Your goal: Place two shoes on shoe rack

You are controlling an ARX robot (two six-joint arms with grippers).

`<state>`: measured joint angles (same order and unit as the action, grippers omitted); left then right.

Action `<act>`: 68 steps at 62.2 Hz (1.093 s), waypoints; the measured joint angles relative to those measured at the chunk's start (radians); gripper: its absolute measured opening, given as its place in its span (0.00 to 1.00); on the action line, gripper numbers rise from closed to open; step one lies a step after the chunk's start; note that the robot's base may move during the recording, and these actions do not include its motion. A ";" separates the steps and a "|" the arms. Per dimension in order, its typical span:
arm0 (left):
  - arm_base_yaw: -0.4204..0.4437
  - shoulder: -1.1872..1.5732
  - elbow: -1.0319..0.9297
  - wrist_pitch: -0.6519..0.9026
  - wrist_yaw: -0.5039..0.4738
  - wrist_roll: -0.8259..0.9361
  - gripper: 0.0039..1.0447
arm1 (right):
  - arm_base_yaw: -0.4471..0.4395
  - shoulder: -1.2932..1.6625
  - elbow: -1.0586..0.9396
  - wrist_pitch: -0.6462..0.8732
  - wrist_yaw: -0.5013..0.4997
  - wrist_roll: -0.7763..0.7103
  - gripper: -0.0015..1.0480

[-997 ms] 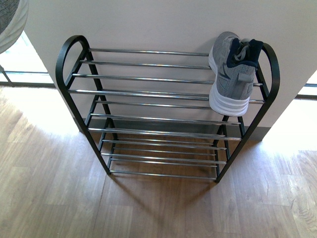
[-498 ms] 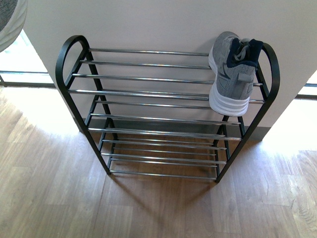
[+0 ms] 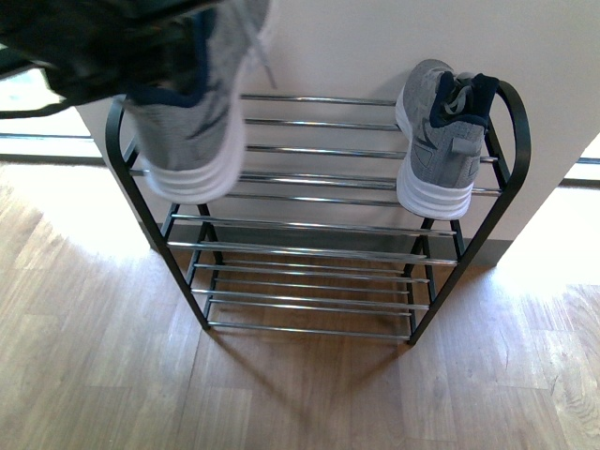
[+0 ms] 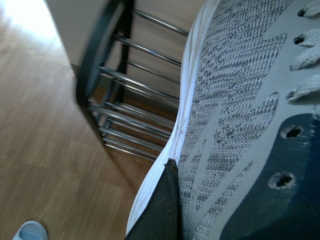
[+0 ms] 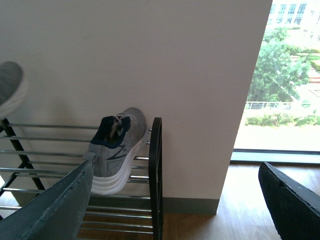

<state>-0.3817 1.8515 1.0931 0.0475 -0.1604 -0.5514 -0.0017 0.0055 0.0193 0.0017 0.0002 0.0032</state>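
Observation:
One grey knit sneaker [image 3: 441, 141] with a white sole lies across the top bars at the right end of the shoe rack [image 3: 309, 225]; the right wrist view shows this sneaker [image 5: 115, 150] too. My left gripper [image 3: 131, 52] is shut on the second grey sneaker [image 3: 192, 117], which hangs sole-down over the rack's left end. In the left wrist view that sneaker [image 4: 235, 115] fills the picture beside one dark finger [image 4: 162, 207]. My right gripper [image 5: 175, 210] is open and empty, off the rack's right end frame [image 5: 156, 170].
The rack stands against a cream wall [image 3: 337, 47] on a wooden floor [image 3: 300, 394]. A pale slide sandal [image 4: 30, 231] lies on the floor near the rack's left end. A floor-length window [image 5: 290, 75] is beyond the wall's right edge.
My left arm has swung in from the upper left, carrying the grey sneaker over the rack's left end. The sneaker at the right end has not moved.

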 joint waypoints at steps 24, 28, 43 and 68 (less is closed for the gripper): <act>-0.094 0.460 0.592 -0.262 0.112 0.003 0.01 | 0.000 0.000 0.000 0.000 0.000 0.000 0.91; -0.095 0.498 0.650 -0.303 0.109 0.003 0.01 | 0.000 0.000 0.000 0.000 0.000 0.000 0.91; -0.097 0.581 0.760 -0.377 0.117 0.006 0.01 | 0.000 0.000 0.000 0.000 0.000 0.000 0.91; -0.109 0.621 0.835 -0.393 0.111 0.007 0.28 | 0.000 0.000 0.000 0.000 0.000 0.000 0.91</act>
<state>-0.4908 2.4729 1.9278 -0.3458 -0.0498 -0.5446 -0.0017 0.0055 0.0196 0.0017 0.0002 0.0032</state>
